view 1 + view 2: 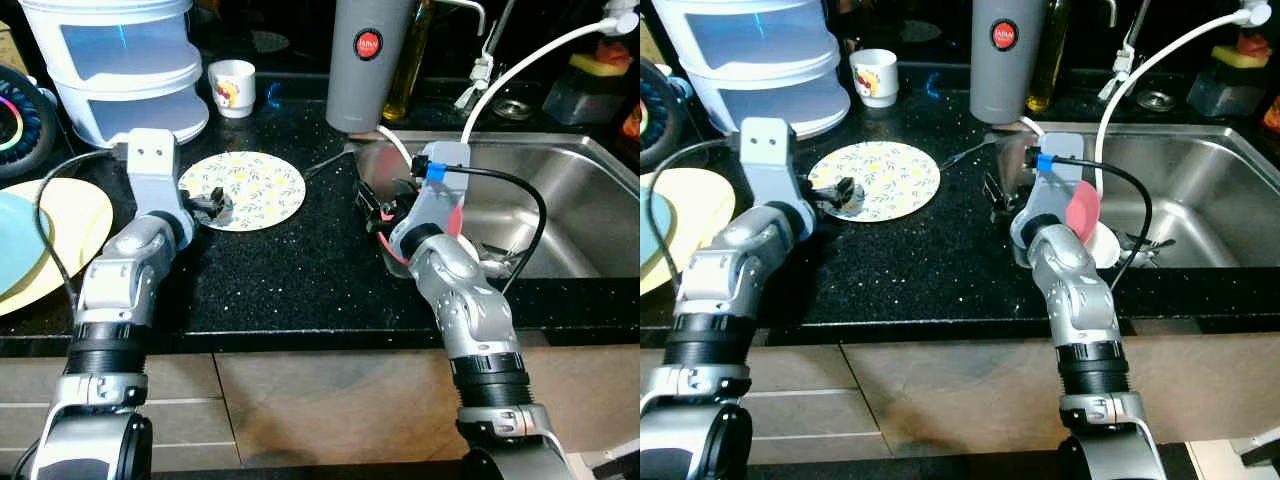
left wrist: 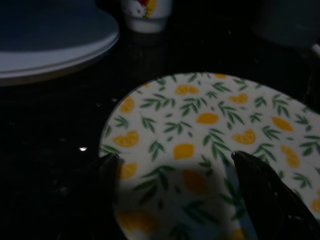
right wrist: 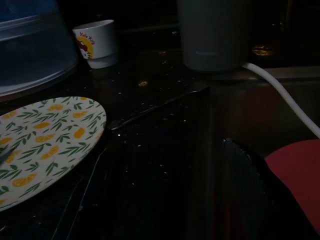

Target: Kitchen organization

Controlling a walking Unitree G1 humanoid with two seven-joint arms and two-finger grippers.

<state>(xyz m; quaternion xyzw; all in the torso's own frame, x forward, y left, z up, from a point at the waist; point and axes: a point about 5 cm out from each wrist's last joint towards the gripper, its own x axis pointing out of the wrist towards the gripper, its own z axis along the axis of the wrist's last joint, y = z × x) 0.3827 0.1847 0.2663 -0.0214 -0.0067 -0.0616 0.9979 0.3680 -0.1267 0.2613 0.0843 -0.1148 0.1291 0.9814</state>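
Two black fingers of the left gripper (image 1: 213, 203) are spread wide over the near edge of the lemon-patterned plate (image 1: 250, 186), one fingertip (image 2: 107, 165) at the rim and the other (image 2: 250, 165) over the printed face, as seen in the left wrist view. The plate lies flat on the black counter (image 1: 290, 280), left of the sink (image 1: 560, 200) and in front of the small white cup (image 1: 232, 87) and the grey flask (image 1: 370, 60). Nothing is held by this gripper. The right gripper (image 1: 378, 208) is poised at the sink's near left corner beside a red item (image 1: 1083, 208); whether its fingers are apart or closed cannot be told, and nothing can be seen to be held by it.

The step in hand is judged to be the picking up of the plate. Because a flat plate offers no edge to pinch from above, one finger is best slid under the rim while the other is kept on top, so a low, shallow approach at the near edge is called for. The plate may be pushed toward the counter's front edge so that its rim overhangs and a lower finger can be admitted. Closure should be slow and firm, since a glazed surface is likely to slip. The thin utensil (image 1: 325, 163) lying by the plate's right side should be kept clear of the lift. A stack of yellow and blue plates (image 1: 40, 240) at the far left is a likely destination.
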